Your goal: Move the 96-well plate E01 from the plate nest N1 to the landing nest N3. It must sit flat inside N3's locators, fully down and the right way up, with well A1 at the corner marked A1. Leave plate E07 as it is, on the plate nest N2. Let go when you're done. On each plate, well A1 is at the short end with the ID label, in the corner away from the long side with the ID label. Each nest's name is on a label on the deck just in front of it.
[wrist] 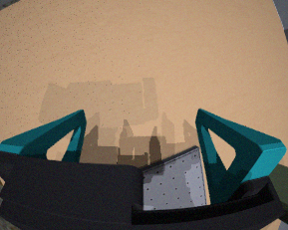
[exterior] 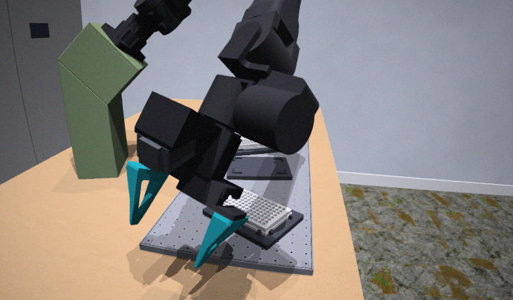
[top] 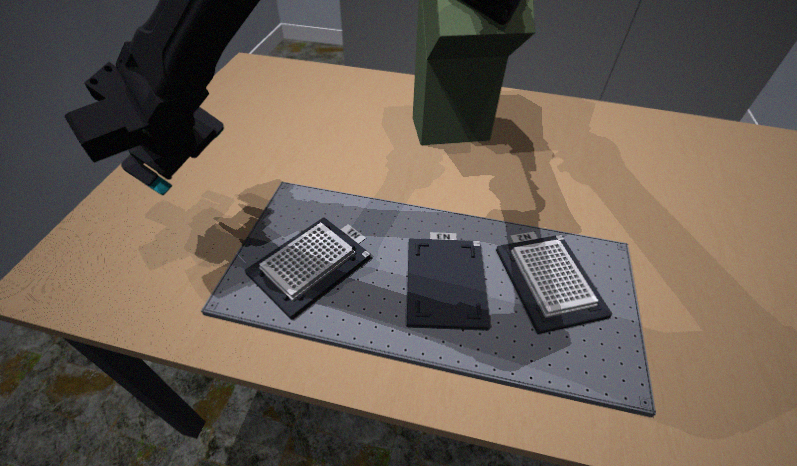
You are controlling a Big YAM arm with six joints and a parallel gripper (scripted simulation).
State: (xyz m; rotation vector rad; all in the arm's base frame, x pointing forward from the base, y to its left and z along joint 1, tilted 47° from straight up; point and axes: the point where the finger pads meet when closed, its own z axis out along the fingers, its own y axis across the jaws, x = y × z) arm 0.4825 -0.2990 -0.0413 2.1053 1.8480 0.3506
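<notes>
Plate E01 (top: 306,259) is a white 96-well plate lying flat on the black nest N1 at the left end of the grey deck, turned at an angle; it also shows in the exterior view (exterior: 260,212). The landing nest N3 (top: 446,283) in the middle holds nothing. Plate E07 (top: 553,276) lies on nest N2 at the right. My gripper (exterior: 165,244) is open and empty, with its teal fingers wide apart. It hangs above the bare table just off the deck's left end, apart from E01. The wrist view shows the fingers over the table top.
A tall green block (top: 464,75) stands on the table behind the deck. The grey perforated deck (top: 430,301) carries all three nests; one corner of it shows in the wrist view (wrist: 175,186). The table's left edge is close to the gripper.
</notes>
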